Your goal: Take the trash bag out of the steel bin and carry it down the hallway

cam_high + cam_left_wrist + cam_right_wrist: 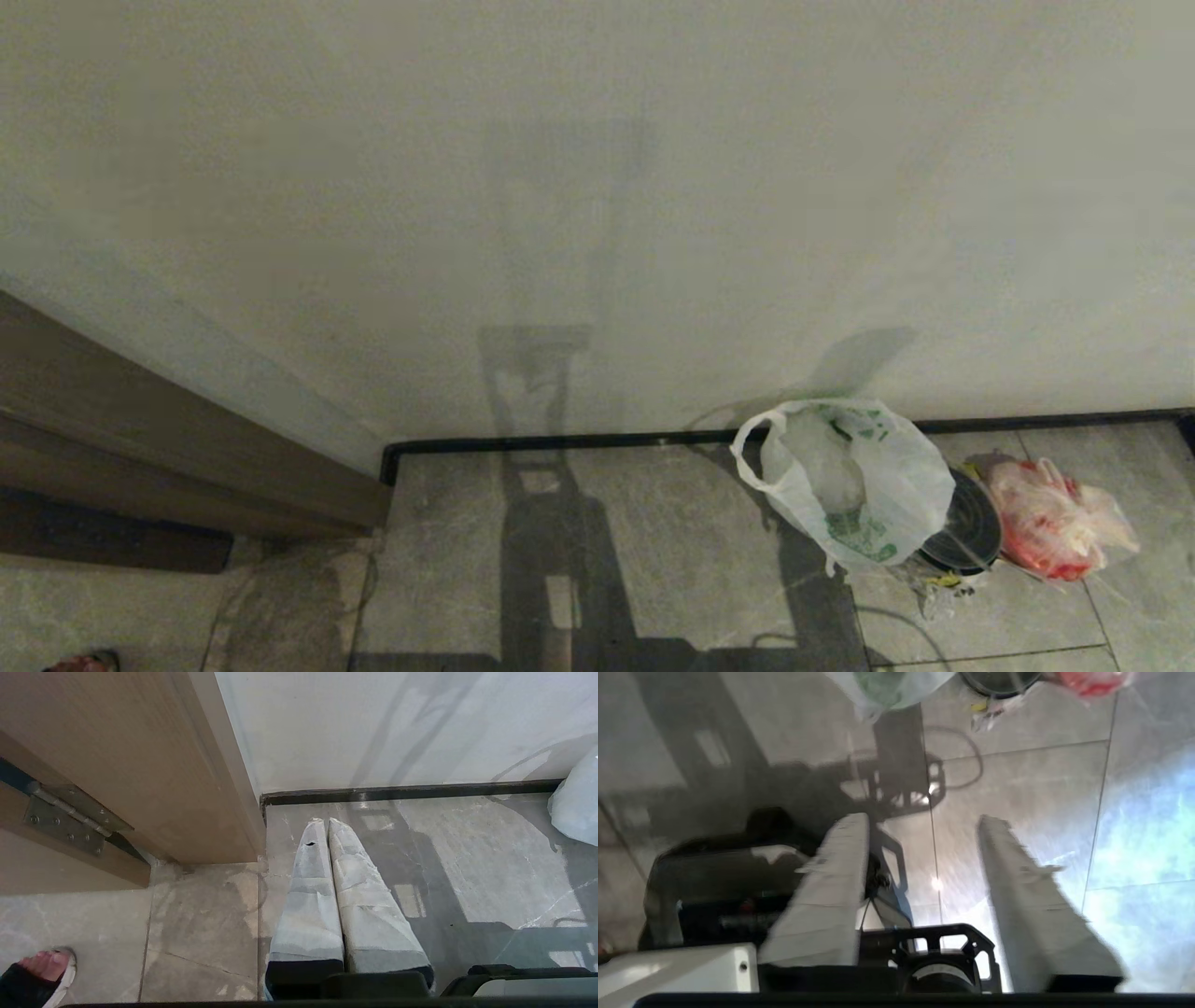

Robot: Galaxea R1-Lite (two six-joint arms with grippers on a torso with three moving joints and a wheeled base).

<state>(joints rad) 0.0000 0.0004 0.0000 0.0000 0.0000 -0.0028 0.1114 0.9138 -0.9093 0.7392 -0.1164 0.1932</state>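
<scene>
Spilling from steel bin [966,532], trash bag [854,485]; right end effector [924,823] parted, empty, left [327,823] closed

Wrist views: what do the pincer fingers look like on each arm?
Left pincer: two long tapered fingers wrapped in pale grey-white tape, one with a small dark hole near its tip, on a black mount. Right pincer: the same pale wrapped fingers, black bracket at the base, white housing beside it.
</scene>
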